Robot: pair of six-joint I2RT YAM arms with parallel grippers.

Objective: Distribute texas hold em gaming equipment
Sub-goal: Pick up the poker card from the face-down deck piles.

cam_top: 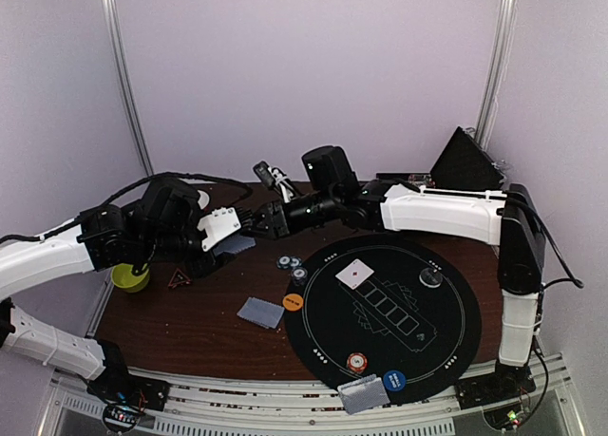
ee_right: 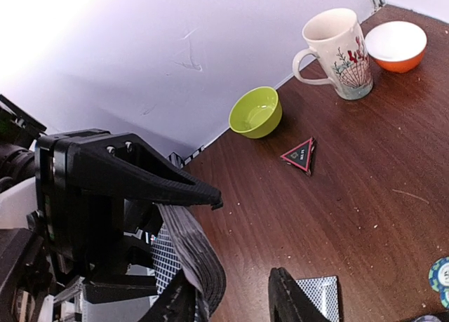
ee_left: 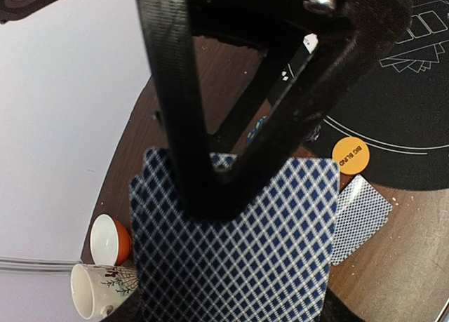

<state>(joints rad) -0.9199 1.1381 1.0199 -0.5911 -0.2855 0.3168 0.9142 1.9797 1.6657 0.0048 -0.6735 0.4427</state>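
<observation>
Jaws of the left gripper [cam_top: 231,238] pinched the blue diamond-backed card deck [ee_left: 266,252] above the brown wooden surface [cam_top: 190,312]. Jaws of the right gripper [ee_right: 231,304] stood spread at the deck's edge. A face-up white card [cam_top: 356,274] lay on the black round mat [cam_top: 446,331], with an orange round disc [cam_top: 294,301] at its rim. Judgement: distribution was partly done, with most of the deck left to deal.

wood table [cam_top: 180,336], black mat [cam_top: 446,336], card [cam_top: 260,312]

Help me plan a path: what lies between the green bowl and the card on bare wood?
A red-edged triangular token; clearest in the right wrist view.
</observation>
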